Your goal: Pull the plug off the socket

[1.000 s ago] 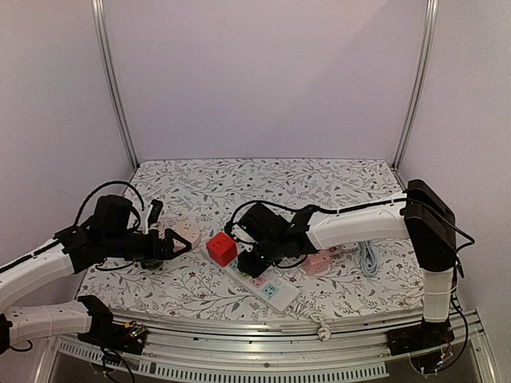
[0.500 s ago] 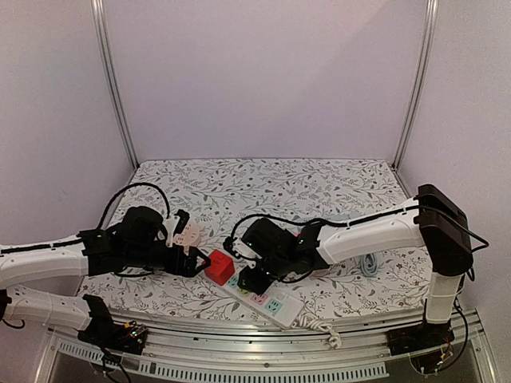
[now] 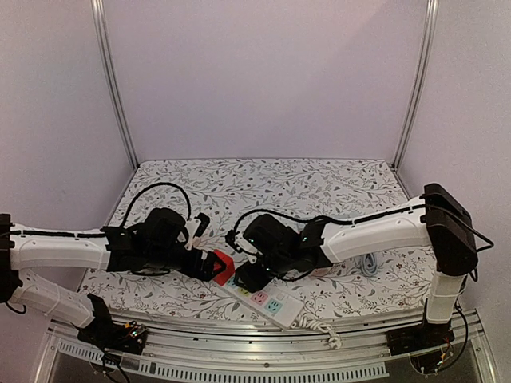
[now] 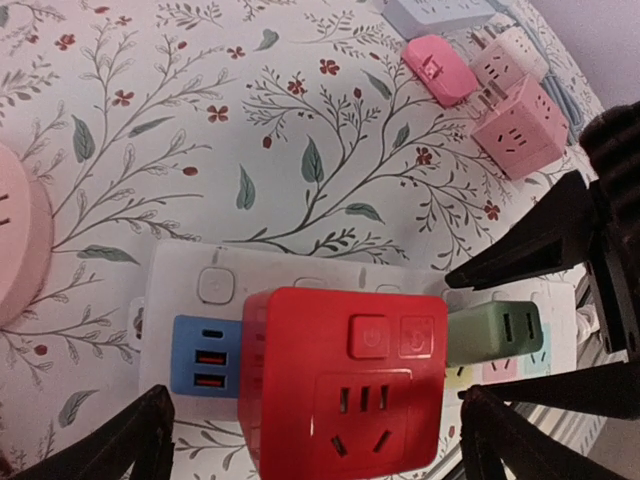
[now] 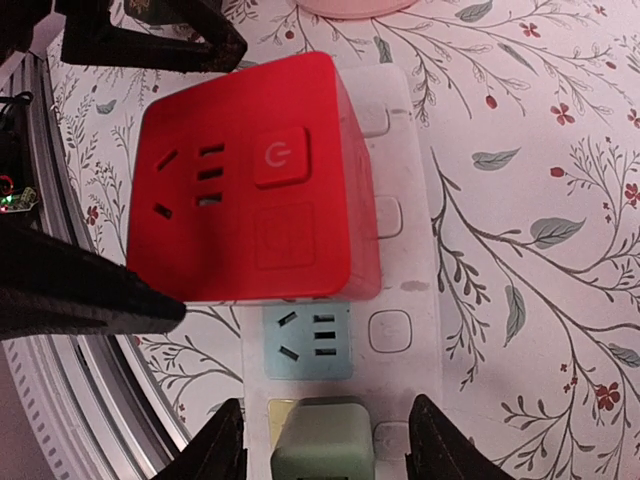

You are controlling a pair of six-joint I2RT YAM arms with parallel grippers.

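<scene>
A white power strip (image 3: 271,300) lies near the table's front edge. A red cube plug (image 3: 221,266) sits in its left end and a small green plug (image 4: 495,333) sits further along. My left gripper (image 3: 209,267) is open, and in the left wrist view (image 4: 315,400) its fingers stand either side of the red cube (image 4: 345,385) with gaps. My right gripper (image 3: 246,276) is open, and in the right wrist view (image 5: 325,440) it straddles the green plug (image 5: 322,442), not touching it. The red cube (image 5: 245,180) and the strip (image 5: 400,260) show there too.
Pink cube adapters (image 4: 515,125), a flat pink plug (image 4: 440,68) and a pale adapter (image 4: 435,12) lie beyond the strip. A round pink item (image 4: 20,240) lies at the left. A coiled cable (image 3: 369,263) lies at the right. The metal front rail (image 3: 263,343) runs close by.
My left arm has swung right until its open fingers reach the red cube. My right arm has shifted slightly toward the front rail, over the strip.
</scene>
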